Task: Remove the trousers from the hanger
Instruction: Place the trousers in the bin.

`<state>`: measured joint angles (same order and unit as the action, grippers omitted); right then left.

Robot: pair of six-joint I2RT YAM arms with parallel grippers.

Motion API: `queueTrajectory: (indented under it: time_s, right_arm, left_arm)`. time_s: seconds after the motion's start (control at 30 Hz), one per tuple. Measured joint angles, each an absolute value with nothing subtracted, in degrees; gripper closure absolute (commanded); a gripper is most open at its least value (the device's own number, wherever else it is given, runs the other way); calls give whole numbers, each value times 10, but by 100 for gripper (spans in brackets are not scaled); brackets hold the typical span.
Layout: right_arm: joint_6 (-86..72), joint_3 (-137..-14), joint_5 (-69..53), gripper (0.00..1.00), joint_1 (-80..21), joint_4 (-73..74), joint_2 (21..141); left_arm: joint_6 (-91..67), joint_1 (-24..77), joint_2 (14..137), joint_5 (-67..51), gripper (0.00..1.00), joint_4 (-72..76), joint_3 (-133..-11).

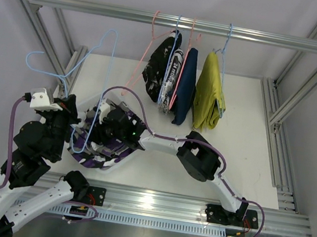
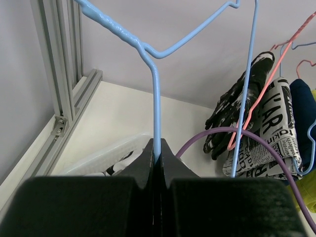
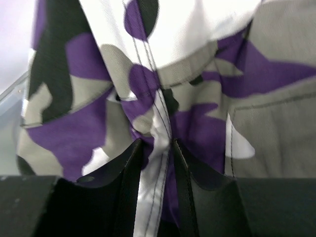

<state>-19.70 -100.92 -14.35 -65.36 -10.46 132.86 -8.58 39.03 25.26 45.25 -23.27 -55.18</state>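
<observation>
Top view, patterned trousers (image 1: 96,158) bunched at 7 o'clock, directly under right gripper (image 1: 107,132), other trousers (image 1: 187,81) hung at 12 o'clock, left wrist view, left gripper (image 2: 157,150) clamped shut on blue hanger (image 2: 156,98), right wrist view alone showed its jaws pinching a patterned trousers fold.

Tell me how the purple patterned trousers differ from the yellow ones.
The purple patterned trousers are blotched in purple, white and black, while the yellow trousers are plain. The purple pair is down by the arms, pinched in the right claw. The yellow pair hangs folded over a blue hanger on the rail, with no claw on it. Both are cloth.
</observation>
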Motion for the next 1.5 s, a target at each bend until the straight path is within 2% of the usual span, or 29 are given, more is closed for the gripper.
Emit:
queueTrajectory:
  time_s: [0.4, 0.6, 1.17, 1.5]
  right_arm:
    - [-208, -983, -144, 62, -652, -136, 1336]
    - [-198, -972, -139, 59, -653, -95, 1311]
    - [-164, -890, -62, 48, -676, 71, 1090]
    - [-166, -880, -15, 50, -653, 123, 989]
  left_arm:
    - [-86, 390, 259, 447, 99, -234, -552]
    - [-85, 390, 259, 446, 99, -234, -552]
    - [-79, 390, 286, 449, 99, -263, -568]
    - [-78, 390, 277, 448, 99, -263, -568]
